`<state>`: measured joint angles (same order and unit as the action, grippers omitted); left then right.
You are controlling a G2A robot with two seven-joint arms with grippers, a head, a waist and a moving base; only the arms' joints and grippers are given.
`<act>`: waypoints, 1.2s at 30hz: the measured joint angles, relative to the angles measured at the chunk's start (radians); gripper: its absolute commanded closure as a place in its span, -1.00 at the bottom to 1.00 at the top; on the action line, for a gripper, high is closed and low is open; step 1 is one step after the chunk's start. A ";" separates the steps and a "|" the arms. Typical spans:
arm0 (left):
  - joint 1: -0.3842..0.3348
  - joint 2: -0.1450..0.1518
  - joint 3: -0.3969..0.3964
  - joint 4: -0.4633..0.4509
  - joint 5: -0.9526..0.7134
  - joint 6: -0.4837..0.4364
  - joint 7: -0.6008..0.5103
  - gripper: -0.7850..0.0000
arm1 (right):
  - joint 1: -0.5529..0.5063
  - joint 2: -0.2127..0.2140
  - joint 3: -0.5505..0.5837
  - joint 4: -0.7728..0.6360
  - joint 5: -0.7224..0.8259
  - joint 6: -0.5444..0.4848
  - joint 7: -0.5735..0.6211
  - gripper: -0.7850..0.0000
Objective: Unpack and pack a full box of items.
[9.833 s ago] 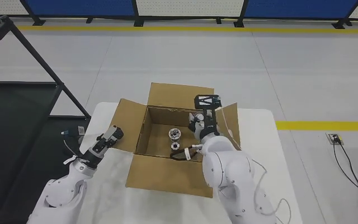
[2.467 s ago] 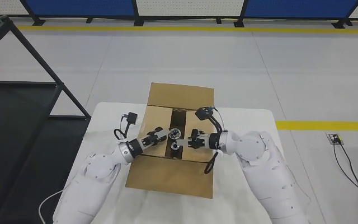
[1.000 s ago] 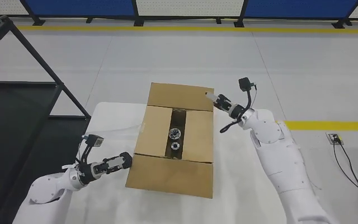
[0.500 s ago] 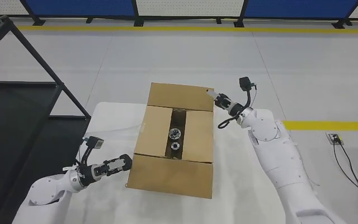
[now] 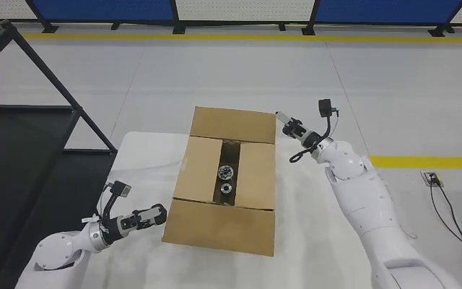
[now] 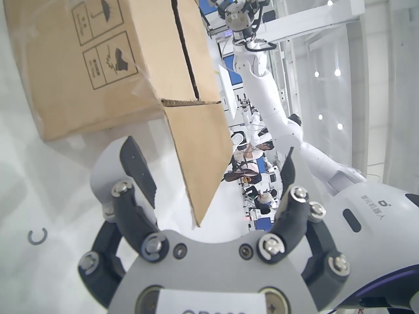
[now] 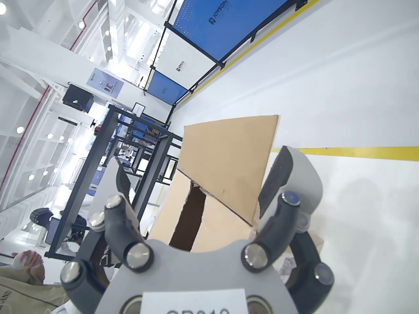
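Cardboard box (image 5: 253, 173) has its side flaps folded in; left gripper (image 5: 156, 214) spread wide at its 8 o'clock, right gripper (image 5: 286, 122) spread wide at 2 o'clock.

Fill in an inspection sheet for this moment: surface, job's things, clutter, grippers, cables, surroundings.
Surface: white table.
Job's things: cardboard box, side flaps folded in with a gap; round metal parts inside; near flap and far flap open.
Clutter: small C-shaped ring on the table.
Grippers: left gripper open at the near flap's corner; right gripper open at the far flap's corner.
Cables: wrist cable loop; floor socket with cable.
Surroundings: blue panels, yellow floor line, black frame.
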<state>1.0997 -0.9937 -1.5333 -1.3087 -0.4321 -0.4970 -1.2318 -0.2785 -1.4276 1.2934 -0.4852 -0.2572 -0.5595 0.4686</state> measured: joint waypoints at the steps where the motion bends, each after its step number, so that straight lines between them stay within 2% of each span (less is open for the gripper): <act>1: 0.000 0.000 0.004 0.000 -0.001 0.001 -0.005 -1.00 | 0.008 -0.004 -0.008 0.018 -0.008 -0.001 -0.017 -1.00; 10: -0.013 0.001 0.065 -0.023 0.010 -0.003 -0.073 -1.00 | 0.064 -0.050 -0.088 0.141 -0.062 0.013 -0.116 -1.00; 17: -0.014 0.005 0.085 -0.051 0.003 -0.005 -0.086 -1.00 | 0.096 -0.076 -0.112 0.206 -0.053 0.028 -0.115 -1.00; 25: -0.001 0.012 0.086 -0.115 -0.033 -0.030 -0.062 -1.00 | 0.117 -0.075 -0.093 0.236 0.006 -0.044 -0.051 -1.00; 36: 0.014 0.012 0.073 -0.198 -0.060 -0.070 0.037 -1.00 | 0.127 -0.060 -0.060 0.224 0.081 -0.132 0.047 -1.00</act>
<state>1.1133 -0.9814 -1.4600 -1.5071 -0.4918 -0.5675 -1.1950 -0.1519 -1.4873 1.2331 -0.2613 -0.1765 -0.6916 0.5156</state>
